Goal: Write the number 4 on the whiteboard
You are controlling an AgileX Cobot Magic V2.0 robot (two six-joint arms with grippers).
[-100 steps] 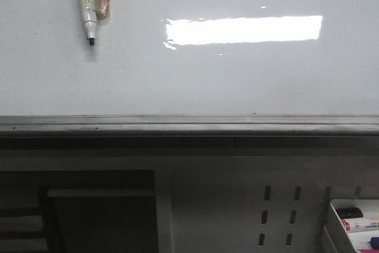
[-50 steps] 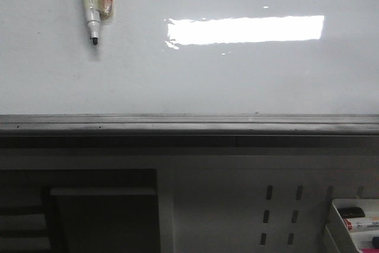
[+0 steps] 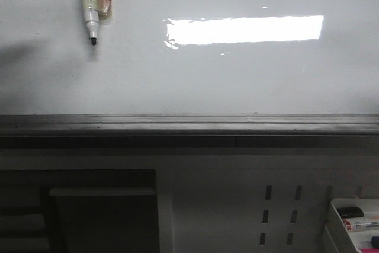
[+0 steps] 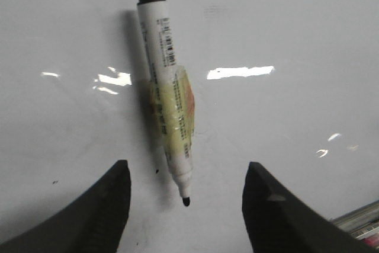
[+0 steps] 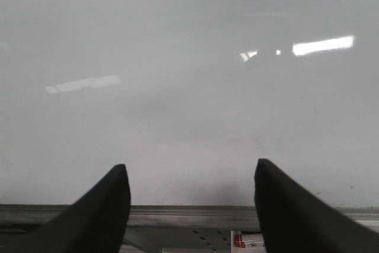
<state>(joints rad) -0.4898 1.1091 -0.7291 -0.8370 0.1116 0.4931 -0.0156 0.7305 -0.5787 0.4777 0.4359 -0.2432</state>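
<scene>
In the front view, the whiteboard (image 3: 237, 81) was bare of any stroke, so the number 4 was not there yet. A black-tipped marker (image 3: 90, 4) sat flat against the board near its top left corner, tip pointing down toward the grey rail (image 3: 189, 124) along the lower edge. A dark shape at the board's top left corner looked like part of my left arm, though I could not tell for sure.

In the left wrist view, the left claw (image 4: 186, 205) was spread wide, its fingers either side of the marker's tip and not touching it. I judged the step in hand to be fetching the marker; the next move called for advancing until the barrel lay between the fingers, then pinching it.

In the right wrist view, the right claw (image 5: 189, 205) was also spread and holding nothing, facing blank board above the rail.
</scene>
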